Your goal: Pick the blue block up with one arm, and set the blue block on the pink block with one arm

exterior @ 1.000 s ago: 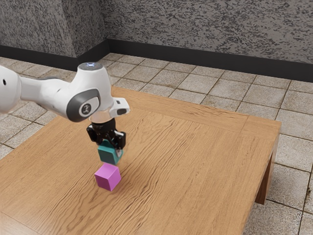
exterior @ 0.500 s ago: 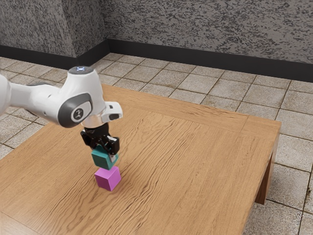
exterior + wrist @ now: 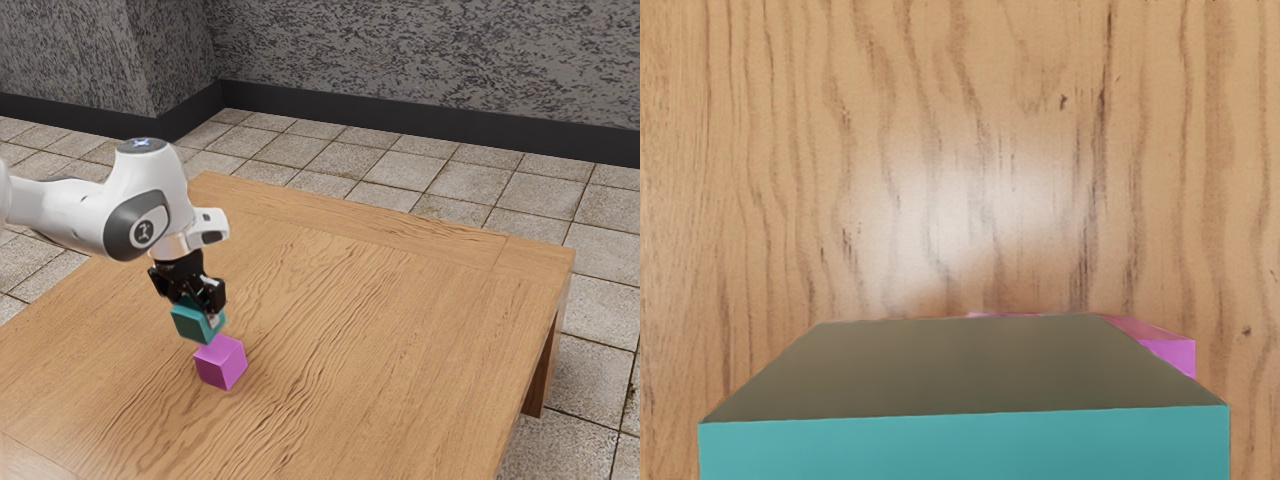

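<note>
My black gripper [image 3: 200,312] is shut on a teal-blue block [image 3: 194,322], held in the air just above the table. The pink block [image 3: 221,361] rests on the wooden table [image 3: 400,310], slightly toward the exterior view's right of the held block and just below it. The two blocks look close but I cannot tell whether they touch. In the wrist view the held teal block [image 3: 960,445] looms large under my hand, and a sliver of the pink block [image 3: 1165,350] peeks out past one of its corners.
The wooden table's far edge and its right edge [image 3: 560,290] drop to a tiled floor. A dark textured wall stands behind. Bare wood spreads all around the two blocks.
My arm has carried the teal block toward the exterior view's left over the last second, from above the pink block to a spot offset to its left.
</note>
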### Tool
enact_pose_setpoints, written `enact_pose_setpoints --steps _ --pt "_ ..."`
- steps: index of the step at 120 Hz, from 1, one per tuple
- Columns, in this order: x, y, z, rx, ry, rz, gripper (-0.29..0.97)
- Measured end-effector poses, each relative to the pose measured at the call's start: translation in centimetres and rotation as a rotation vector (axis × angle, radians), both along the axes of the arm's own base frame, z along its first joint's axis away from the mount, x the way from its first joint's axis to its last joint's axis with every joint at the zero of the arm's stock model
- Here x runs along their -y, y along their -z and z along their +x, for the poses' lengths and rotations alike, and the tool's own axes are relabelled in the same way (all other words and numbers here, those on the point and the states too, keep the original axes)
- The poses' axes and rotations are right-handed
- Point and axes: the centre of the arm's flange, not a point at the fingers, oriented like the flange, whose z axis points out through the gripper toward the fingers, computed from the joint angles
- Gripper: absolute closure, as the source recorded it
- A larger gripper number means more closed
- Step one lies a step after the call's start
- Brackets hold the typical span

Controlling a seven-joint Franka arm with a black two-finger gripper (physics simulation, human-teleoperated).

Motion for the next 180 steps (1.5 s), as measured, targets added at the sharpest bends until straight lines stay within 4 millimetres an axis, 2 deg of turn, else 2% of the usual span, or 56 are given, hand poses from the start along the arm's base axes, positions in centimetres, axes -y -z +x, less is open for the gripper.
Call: enact_pose_setpoints --steps 18,50,76,122,147,180 --pt "-1.1 0.1 -1.0 -0.004 -0.008 0.003 0.32" --pt "1.7 0.1 -1.6 -0.003 0.058 -0.004 0.32" --pt "1.4 -0.1 -1.7 0.002 0.036 -0.026 0.32" --pt "1.8 0.3 -2.2 -0.003 0.021 -0.053 0.32" --pt "3.0 0.6 -2.2 -0.007 0.047 -0.052 0.32" --pt "2.8 0.6 -2.2 -0.006 0.056 -0.049 0.31"
